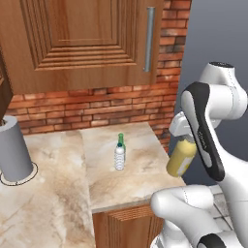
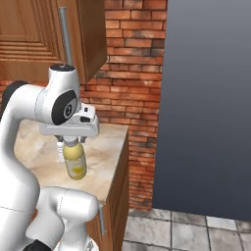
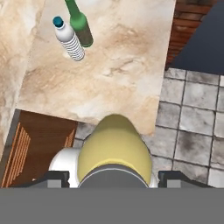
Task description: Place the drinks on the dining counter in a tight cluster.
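I see the gripper (image 2: 71, 141) closed on the grey cap of the fat yellow juice bottle (image 2: 75, 160), hanging upright above the marble counter (image 1: 140, 167) edge. Small clear water bottle (image 1: 119, 156) and slim dark-green glass bottle (image 1: 121, 142) stand touching mid-counter.

Marble counter (image 1: 135, 169) bare around water bottle (image 1: 119, 156) and green bottle (image 1: 121, 141), which stand touching; grey canister (image 1: 14, 150) well left.

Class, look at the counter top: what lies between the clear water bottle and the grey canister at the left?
Nothing: in the left base view only bare marbled counter separates the water bottle from the grey canister.
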Robot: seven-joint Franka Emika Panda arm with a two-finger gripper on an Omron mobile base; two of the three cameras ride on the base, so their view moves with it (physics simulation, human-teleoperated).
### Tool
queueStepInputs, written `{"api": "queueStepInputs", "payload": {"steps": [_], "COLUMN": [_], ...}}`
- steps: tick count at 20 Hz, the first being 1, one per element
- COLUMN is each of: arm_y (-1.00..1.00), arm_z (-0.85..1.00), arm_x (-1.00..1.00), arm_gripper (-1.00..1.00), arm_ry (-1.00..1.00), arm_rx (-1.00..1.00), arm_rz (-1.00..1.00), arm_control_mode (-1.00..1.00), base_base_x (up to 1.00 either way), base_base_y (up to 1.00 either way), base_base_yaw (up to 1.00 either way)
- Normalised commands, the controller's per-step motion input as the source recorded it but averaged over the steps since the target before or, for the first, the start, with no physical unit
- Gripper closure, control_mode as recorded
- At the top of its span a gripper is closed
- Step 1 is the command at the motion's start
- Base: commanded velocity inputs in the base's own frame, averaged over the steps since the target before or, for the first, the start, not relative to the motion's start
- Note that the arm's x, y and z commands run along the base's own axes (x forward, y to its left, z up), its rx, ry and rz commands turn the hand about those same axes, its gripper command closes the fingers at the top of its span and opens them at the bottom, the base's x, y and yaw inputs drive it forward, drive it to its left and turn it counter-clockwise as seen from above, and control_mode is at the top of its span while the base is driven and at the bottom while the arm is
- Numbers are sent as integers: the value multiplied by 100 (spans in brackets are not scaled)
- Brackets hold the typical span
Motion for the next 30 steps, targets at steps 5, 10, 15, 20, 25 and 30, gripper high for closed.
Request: {"api": "queueStepInputs", "payload": {"steps": [5,10,15,20,25,30], "arm_y": [0,0,0,0,0,0], "arm_z": [0,0,0,0,0,0], "arm_x": [0,0,0,0,0,0], "arm_gripper": [100,100,100,100,100,100], "arm_ry": [0,0,0,0,0,0], "arm_rx": [0,0,0,0,0,0], "arm_rz": [0,0,0,0,0,0], "arm_control_mode": [100,100,100,100,100,100], "base_base_x": [-23,-17,-9,30,37,27], "base_base_y": [-47,-53,-72,-17,0,-3], "base_base_yaw": [-43,-40,-64,-79,-81,-72]}}
